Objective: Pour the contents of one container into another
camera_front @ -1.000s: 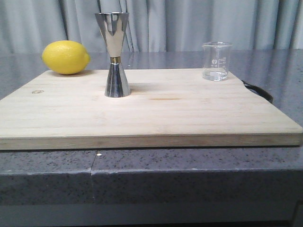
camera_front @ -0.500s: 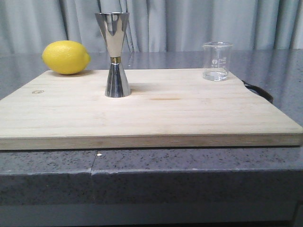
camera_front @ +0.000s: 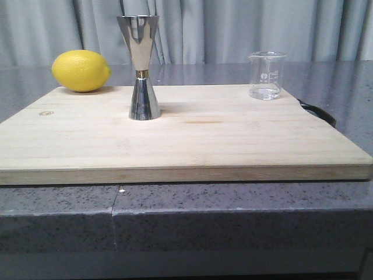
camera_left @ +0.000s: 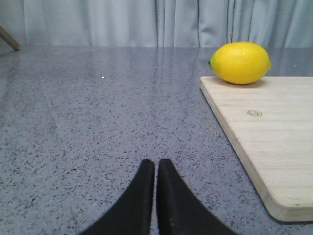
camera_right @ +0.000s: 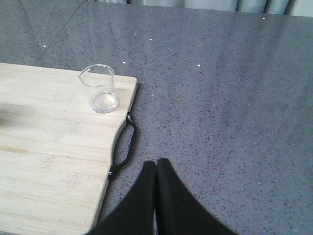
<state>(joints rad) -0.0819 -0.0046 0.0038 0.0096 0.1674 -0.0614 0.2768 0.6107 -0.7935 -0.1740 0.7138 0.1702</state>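
Clear glass beaker [camera_front: 267,76] with pour lip stands upright at the board's [camera_front: 175,140] far right corner; faint white print, unreadable. Steel jigger [camera_front: 140,67], brass waist band, upright left of centre. My left hand [camera_left: 155,166] and right hand [camera_right: 156,166] hover over the desk [camera_right: 220,98], both clenched, empty.

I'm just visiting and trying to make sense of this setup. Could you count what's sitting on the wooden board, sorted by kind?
Fruit: 1, a yellow lemon
Metal measuring cups: 1, a steel jigger
Glassware: 1, a small clear beaker
Total: 3 things on the wooden cutting board
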